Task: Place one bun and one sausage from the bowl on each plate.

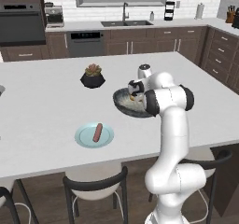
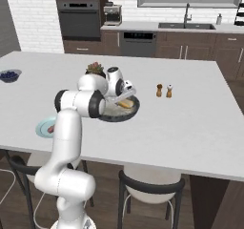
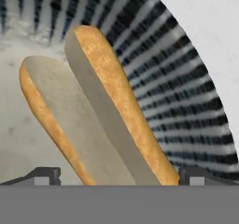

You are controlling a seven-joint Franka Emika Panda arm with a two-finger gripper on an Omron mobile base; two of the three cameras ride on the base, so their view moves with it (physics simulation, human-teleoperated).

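Note:
The wide dark bowl (image 1: 123, 104) sits mid-counter, partly behind my arm. A split bun (image 3: 108, 73) lies against its ribbed wall (image 3: 182, 78), golden crust outward and both pale cut faces showing. My gripper (image 3: 119, 177) hangs low over the bun, open, with one dark fingertip (image 3: 46, 175) on each side of the bun's near end and nothing gripped. From the right, the hand (image 2: 125, 98) is down over the bowl (image 2: 129, 113) and the bun (image 2: 125, 104). The teal plate (image 1: 83, 139) near the front edge holds one sausage (image 1: 97, 132).
A black faceted plant pot (image 1: 92, 78) stands just behind and left of the bowl. Salt and pepper shakers (image 2: 164, 90) stand to its right. A small bowl of berries (image 2: 9, 74) is at the far left. Stools line the counter's front edge.

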